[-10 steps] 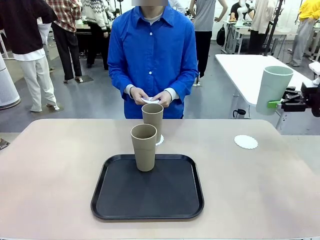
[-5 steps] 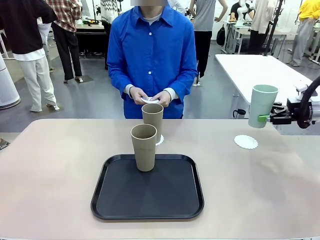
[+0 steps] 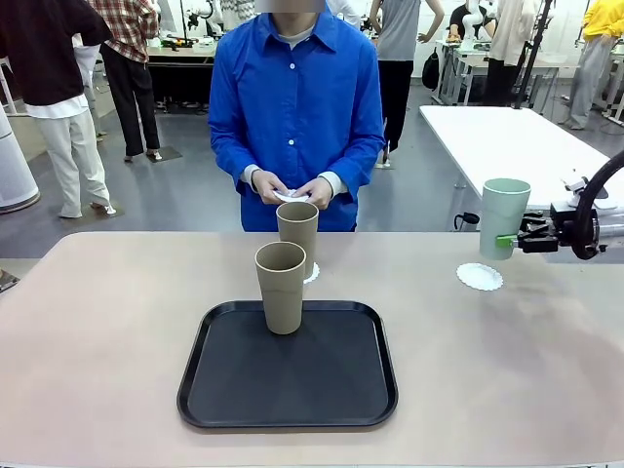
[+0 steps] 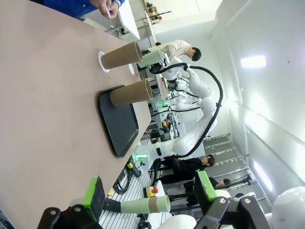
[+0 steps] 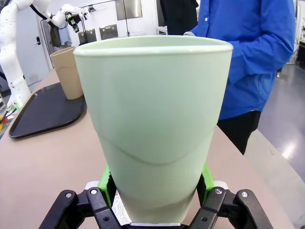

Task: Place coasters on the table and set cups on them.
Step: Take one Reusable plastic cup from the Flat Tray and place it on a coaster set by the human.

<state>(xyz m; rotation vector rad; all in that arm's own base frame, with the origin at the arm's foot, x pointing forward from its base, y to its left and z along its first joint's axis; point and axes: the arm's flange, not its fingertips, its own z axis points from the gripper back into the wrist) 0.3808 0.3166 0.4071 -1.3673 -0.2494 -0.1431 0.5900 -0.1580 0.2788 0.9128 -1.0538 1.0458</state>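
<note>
My right gripper (image 3: pixel 514 239) is shut on the pale mint green cup (image 3: pixel 504 214), holding it upright in the air just above and behind a white coaster (image 3: pixel 480 277) at the right of the table (image 3: pixel 117 322). In the right wrist view the cup (image 5: pixel 152 119) sits between the green pads (image 5: pixel 106 180). One tan cup (image 3: pixel 281 287) stands on the black tray (image 3: pixel 288 375). Another tan cup (image 3: pixel 297 234) stands behind it on a coaster (image 3: pixel 312 274). The person's hands hold a third coaster (image 3: pixel 291 196). My left gripper (image 4: pixel 148 191) is open, off the table's side.
The person in a blue shirt (image 3: pixel 297 97) stands at the far edge of the table. A white-topped table (image 3: pixel 497 136) stands behind at the right. Bare tabletop lies left and right of the tray.
My right gripper has carried the mint green cup down and to the left, closer to the coaster on the right. The person and the tan cups have stayed put.
</note>
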